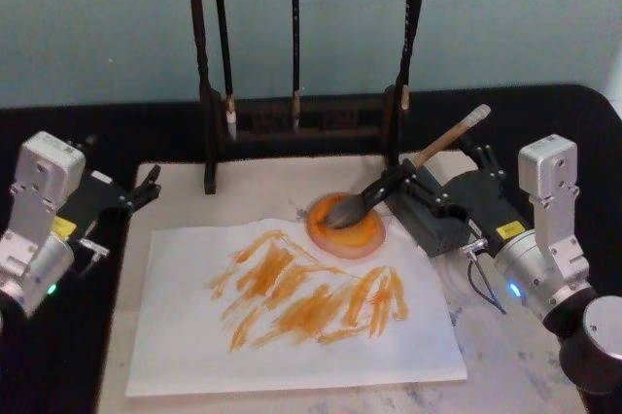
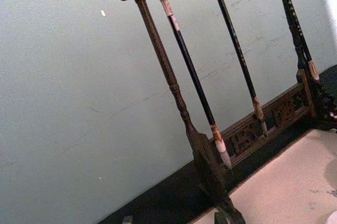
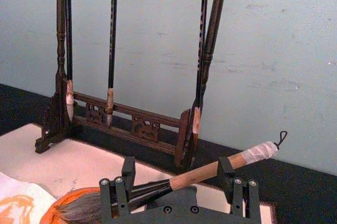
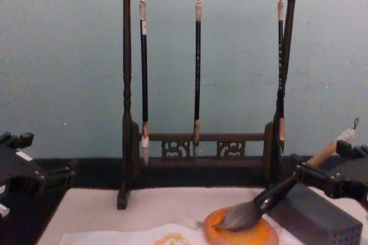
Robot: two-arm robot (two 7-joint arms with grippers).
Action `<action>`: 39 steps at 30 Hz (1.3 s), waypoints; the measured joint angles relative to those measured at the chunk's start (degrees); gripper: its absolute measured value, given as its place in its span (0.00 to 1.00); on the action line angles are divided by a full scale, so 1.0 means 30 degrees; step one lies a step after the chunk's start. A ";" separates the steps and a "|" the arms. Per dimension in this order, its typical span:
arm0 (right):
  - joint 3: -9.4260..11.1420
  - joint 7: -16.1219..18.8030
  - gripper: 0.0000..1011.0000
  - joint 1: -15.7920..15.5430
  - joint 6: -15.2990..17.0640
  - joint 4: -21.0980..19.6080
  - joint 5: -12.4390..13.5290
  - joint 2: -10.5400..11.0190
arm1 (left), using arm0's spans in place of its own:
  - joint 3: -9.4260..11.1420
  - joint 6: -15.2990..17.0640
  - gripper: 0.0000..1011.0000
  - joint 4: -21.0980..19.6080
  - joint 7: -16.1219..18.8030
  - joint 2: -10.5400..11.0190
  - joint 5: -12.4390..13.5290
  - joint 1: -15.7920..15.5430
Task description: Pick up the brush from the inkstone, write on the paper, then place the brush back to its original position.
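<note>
The brush (image 1: 428,156) rests tilted, its grey-brown bristles on the orange inkstone (image 1: 362,235) and its tan handle rising to the back right over a grey block. My right gripper (image 1: 437,163) stands open around the handle; one finger is by the black ferrule, the other near the white end cap. The right wrist view shows the brush (image 3: 200,174) lying across the gap between the spread fingers (image 3: 118,190). The paper (image 1: 292,336), streaked with orange strokes, lies in front of the inkstone. My left gripper (image 1: 119,218) is parked open at the mat's left edge.
A dark wooden brush stand (image 1: 292,127) with three slim hanging brushes stands behind the inkstone. The grey block (image 1: 432,224) sits right of the inkstone, under my right gripper. A beige mat (image 1: 262,186) covers the black table.
</note>
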 joint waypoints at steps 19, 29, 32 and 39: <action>-0.0030 0.0040 0.99 0.0002 0.0000 -0.0037 0.0066 0.0031 | 0.0000 0.0000 0.99 -0.0001 0.0000 0.0000 0.0000 0.0000; -0.0030 0.0044 0.99 0.0002 0.0003 -0.0038 0.0087 0.0037 | -0.0001 0.0000 0.99 -0.0001 0.0000 -0.0001 0.0000 0.0000; -0.0029 0.0045 0.99 0.0002 0.0004 -0.0038 0.0088 0.0036 | -0.0001 0.0000 0.99 -0.0001 0.0000 -0.0001 0.0000 0.0000; -0.0028 0.0045 0.99 0.0001 0.0004 -0.0038 0.0088 0.0036 | 0.0000 0.0000 0.99 -0.0001 0.0000 0.0000 -0.0001 0.0000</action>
